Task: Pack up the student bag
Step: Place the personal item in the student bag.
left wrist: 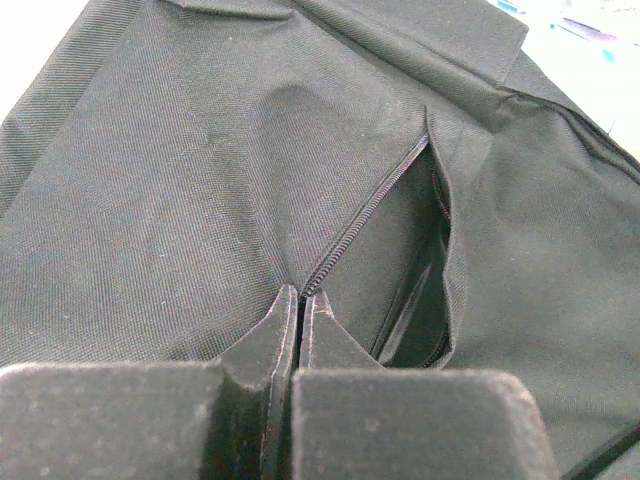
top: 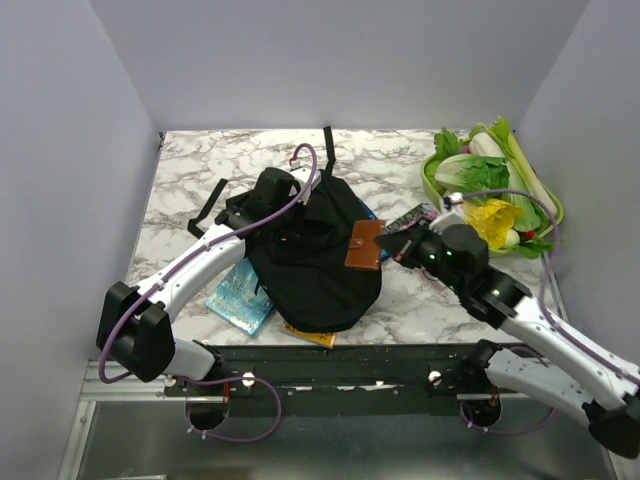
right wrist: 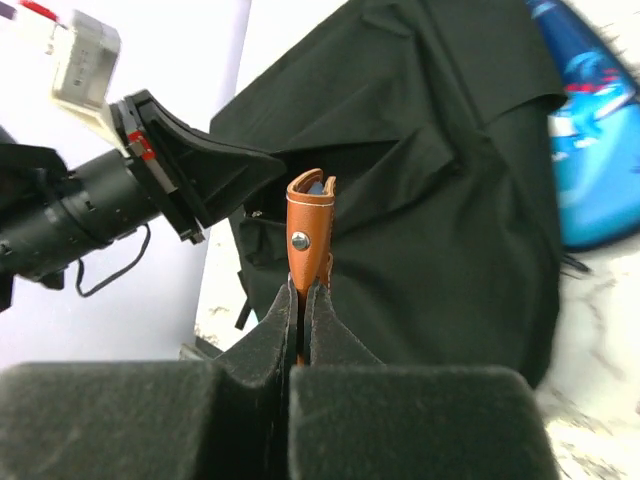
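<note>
Marbled counter (top: 390, 160), grey walls (top: 330, 60); vegetables (top: 480, 172) at two o'clock; left pincer (left wrist: 300, 298) pinches student bag (top: 315, 275) fabric; right pincer (right wrist: 303, 295) clamps brown leather tab (right wrist: 308, 235).

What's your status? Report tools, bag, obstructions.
Left tool shut on student bag at zipper. Right tool shut on brown leather pouch. Pocket unzipped, open. Nothing blocking it.

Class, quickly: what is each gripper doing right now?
Left gripper: closed, pinching the student bag at its zipper opening.
Right gripper: closed on a brown leather case.
</note>
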Robot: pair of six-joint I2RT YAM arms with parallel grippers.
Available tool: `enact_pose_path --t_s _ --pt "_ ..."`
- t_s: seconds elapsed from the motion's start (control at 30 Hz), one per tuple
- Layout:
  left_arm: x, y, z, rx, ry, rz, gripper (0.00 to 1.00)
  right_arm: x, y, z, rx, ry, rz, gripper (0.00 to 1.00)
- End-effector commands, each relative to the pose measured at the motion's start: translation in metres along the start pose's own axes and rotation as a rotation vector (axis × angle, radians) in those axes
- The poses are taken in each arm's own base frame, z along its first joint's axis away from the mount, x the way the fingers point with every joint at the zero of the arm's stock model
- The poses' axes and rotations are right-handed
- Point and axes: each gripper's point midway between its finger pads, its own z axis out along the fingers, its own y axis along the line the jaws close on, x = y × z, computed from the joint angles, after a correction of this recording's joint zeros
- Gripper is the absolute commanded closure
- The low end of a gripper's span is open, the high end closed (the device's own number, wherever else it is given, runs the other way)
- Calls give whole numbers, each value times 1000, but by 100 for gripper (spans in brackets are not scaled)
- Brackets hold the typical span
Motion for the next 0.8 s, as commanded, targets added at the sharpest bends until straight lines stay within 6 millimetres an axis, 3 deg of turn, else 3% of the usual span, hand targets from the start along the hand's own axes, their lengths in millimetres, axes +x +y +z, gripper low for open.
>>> enact_pose_path --t_s 0.0,0.03,0.13,0.17,0.23,0.27,0.3,0.57,0.77 --pt "-22 -10 -14 24 -77 -42 100 0 56 40 -188 38 19 99" --pt "-20 -10 -15 20 -80 -44 100 11 54 55 -181 80 35 99" --pt "-16 -10 -15 22 -80 -49 100 19 77 70 -294 114 50 99" --pt "-16 -11 -14 25 -82 -49 100 30 72 81 -285 147 55 99" --pt "-15 -10 -14 25 -83 -47 100 37 81 87 -340 184 80 99" --pt "-15 -11 -14 27 -86 -45 100 48 75 96 -334 215 87 99" --pt "-15 -11 -13 28 -88 -44 100 46 85 96 -395 199 93 99" --pt "-12 -16 -14 58 -90 -40 100 87 56 122 -332 340 155 99" --pt "-22 -16 -18 67 -104 -39 100 126 14 134 -200 447 197 99"
